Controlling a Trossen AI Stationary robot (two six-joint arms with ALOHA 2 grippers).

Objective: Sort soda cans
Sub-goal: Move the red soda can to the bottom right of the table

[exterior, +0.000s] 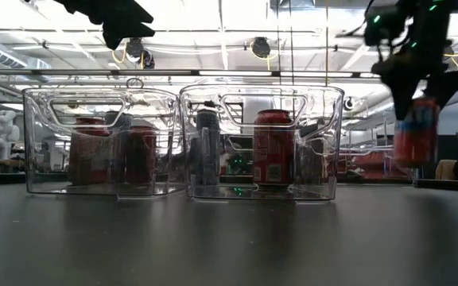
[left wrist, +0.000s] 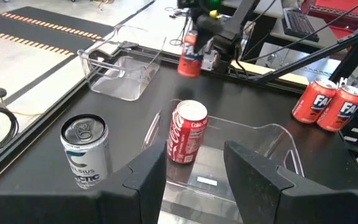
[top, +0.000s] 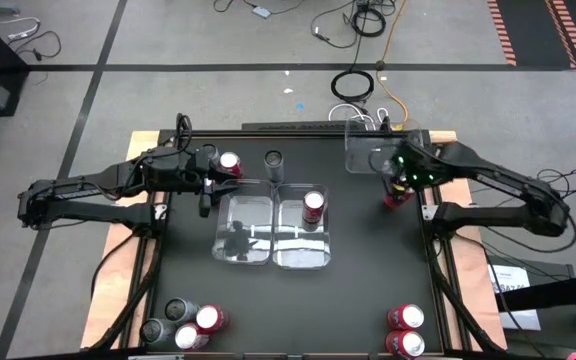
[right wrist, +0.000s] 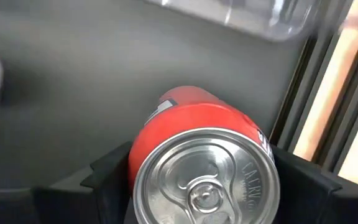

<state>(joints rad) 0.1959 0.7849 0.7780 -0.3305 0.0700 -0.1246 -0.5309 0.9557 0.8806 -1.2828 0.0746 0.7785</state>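
held red can (right wrist: 194, 163) cut off at frame bottom, far tray (right wrist: 253, 15) blurred

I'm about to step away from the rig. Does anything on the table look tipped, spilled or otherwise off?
Nothing stands out. No can lies tipped and nothing looks spilled. The right hand holds a red can clear of the table, hanging upright. One red can stands upright inside the right-hand clear tray.

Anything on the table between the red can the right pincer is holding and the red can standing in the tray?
Nothing: in the high view, only bare black tabletop and the tray's clear wall separate the held can from the tray can.
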